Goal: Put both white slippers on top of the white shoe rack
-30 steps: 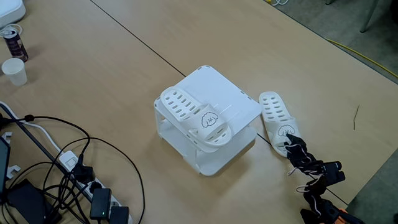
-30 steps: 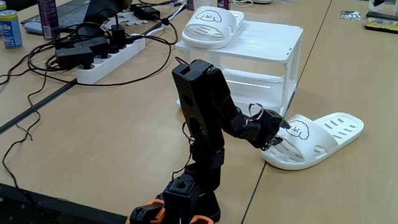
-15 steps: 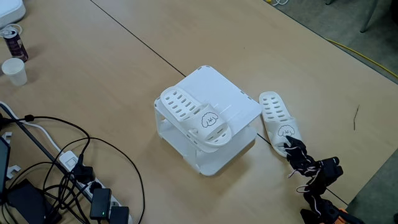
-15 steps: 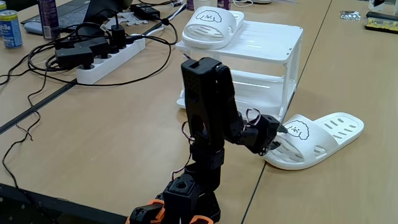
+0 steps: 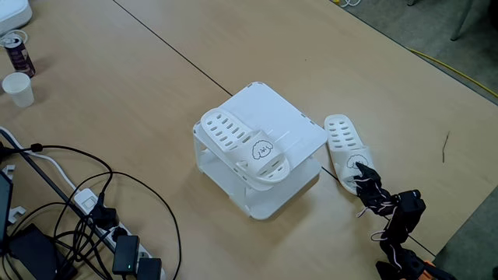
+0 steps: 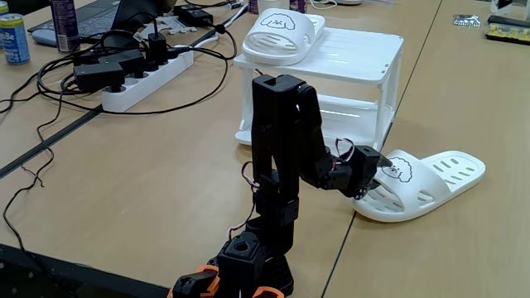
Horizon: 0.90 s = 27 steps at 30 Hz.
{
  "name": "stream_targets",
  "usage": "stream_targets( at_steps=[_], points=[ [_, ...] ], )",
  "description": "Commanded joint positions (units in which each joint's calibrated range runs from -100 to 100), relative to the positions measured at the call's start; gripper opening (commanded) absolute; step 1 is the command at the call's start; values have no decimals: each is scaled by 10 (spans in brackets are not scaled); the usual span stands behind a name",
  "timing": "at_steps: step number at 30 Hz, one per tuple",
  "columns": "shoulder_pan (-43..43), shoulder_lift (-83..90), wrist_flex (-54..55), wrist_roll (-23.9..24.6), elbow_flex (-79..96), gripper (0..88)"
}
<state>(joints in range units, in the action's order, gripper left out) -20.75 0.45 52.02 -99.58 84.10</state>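
One white slipper [image 5: 245, 148] lies on top of the white shoe rack [image 5: 299, 128], at its left side in this fixed view. It also shows on the rack [image 6: 356, 58] as the slipper [image 6: 277, 35] with the cartoon face toward the camera. The other white slipper [image 5: 346, 144] lies flat on the table right of the rack. My black gripper [image 6: 378, 175] is at the strap end of that slipper [image 6: 435, 178], open, one finger over the strap and one under it. From above, the gripper [image 5: 358, 181] covers that slipper's strap end.
A power strip [image 6: 149, 79] with tangled cables [image 5: 85, 210] lies left of the rack. A paper cup [image 5: 18, 89] and a can [image 5: 15, 50] stand at the far left. The table's edge runs close to the right of the arm's base [image 5: 405, 260].
The arm's upper link has swung more upright and the gripper has pushed slightly further onto the strap of the slipper on the table. That slipper has shifted slightly; the one on the rack has not moved.
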Motion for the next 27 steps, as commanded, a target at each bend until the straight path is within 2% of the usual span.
stream_targets(
  at_steps=[1,17,19,21,27],
  points=[
    [-6,-9,9,-4,-27,123],
    [-32,-38,10,-4,-66,114],
    [-29,-37,9,-4,-60,82],
    [-25,-35,9,-4,-54,3],
    [-8,-2,9,-4,-56,8]
  ],
)
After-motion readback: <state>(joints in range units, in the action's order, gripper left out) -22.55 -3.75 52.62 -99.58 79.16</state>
